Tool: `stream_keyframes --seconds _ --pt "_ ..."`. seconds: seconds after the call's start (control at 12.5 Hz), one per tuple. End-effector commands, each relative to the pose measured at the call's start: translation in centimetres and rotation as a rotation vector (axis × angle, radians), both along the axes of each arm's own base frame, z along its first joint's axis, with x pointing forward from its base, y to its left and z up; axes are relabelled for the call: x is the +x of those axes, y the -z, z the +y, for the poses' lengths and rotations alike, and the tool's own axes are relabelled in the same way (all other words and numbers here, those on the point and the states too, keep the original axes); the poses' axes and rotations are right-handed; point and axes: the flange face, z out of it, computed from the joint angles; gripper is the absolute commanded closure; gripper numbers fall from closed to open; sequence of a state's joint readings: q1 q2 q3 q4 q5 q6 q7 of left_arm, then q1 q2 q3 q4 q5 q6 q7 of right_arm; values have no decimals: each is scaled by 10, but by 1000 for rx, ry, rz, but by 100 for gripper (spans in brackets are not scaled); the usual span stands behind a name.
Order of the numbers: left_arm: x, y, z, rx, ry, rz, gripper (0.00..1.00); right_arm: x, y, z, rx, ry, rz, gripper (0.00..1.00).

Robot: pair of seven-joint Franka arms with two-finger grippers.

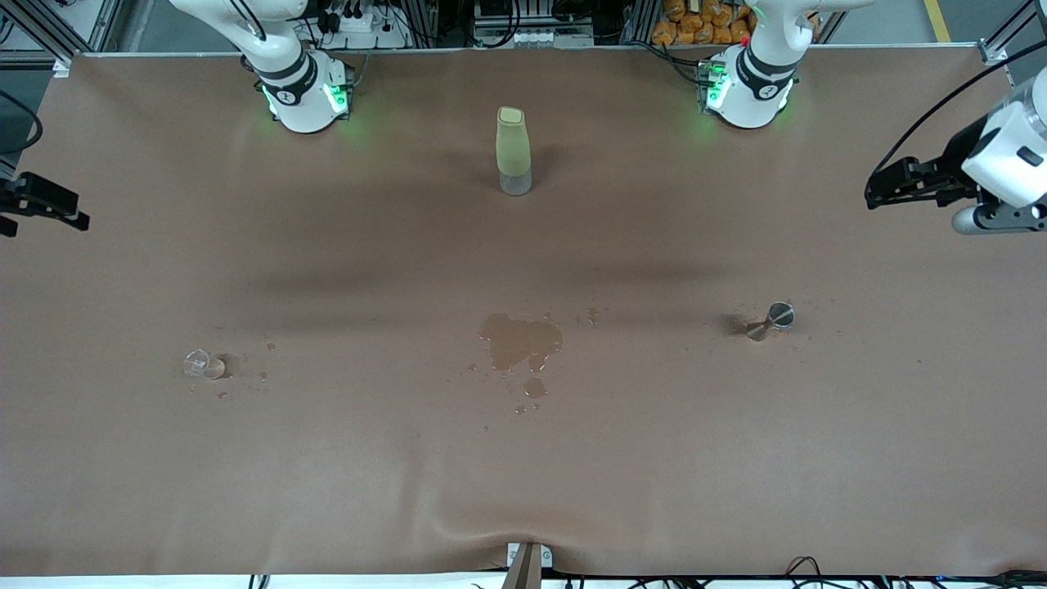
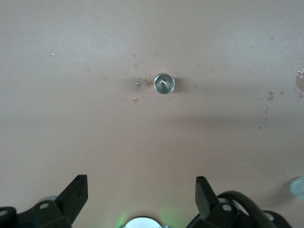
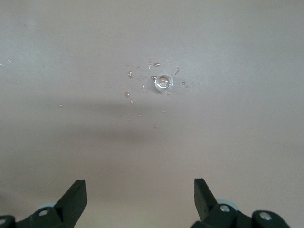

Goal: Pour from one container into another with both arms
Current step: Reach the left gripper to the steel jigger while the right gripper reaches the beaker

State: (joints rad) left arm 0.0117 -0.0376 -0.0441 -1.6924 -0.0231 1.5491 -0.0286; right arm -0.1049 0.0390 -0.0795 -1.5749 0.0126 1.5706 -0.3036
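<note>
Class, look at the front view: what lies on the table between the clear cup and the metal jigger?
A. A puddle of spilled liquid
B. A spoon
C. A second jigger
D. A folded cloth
A: a wet puddle with smaller drops darkens the brown table roughly midway between the clear cup and the metal jigger, nearer the front camera than the green bottle.

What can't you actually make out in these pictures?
- Clear cup: too small and see-through in the front view and right wrist view to tell whether it holds liquid.
- Metal jigger: the left wrist view looks straight down its mouth, so any contents are unclear.
- Right claw and left claw: arms cut off by the front view's edges.
- Green bottle: opaque, contents hidden.
</note>
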Motion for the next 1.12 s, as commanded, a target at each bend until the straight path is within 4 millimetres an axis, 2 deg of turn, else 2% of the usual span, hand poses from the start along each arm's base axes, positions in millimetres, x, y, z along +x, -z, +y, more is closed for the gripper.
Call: stream_keyframes --seconds 0.0,0.08,0.24,0.48,0.8,0.96,1.04 --pt "-4 27 27 -29 96 -53 0 5 17 -31 6 -64 5 0" --pt "-3 42 39 -38 110 -69 0 5 20 -48 10 -85 -2 0" --pt "-2 60 48 -73 145 -89 0 1 33 -88 77 -141 -17 0" --pt "0 94 68 -160 91 -96 0 -6 58 -149 169 -240 -46 0" --pt "6 130 97 -225 94 -92 0 -13 105 -204 301 -336 -98 0" --pt "6 159 112 -295 79 -117 0 -15 138 -227 379 -372 -135 0" --pt "9 177 127 -322 69 -117 0 -15 152 -234 413 -411 -158 0"
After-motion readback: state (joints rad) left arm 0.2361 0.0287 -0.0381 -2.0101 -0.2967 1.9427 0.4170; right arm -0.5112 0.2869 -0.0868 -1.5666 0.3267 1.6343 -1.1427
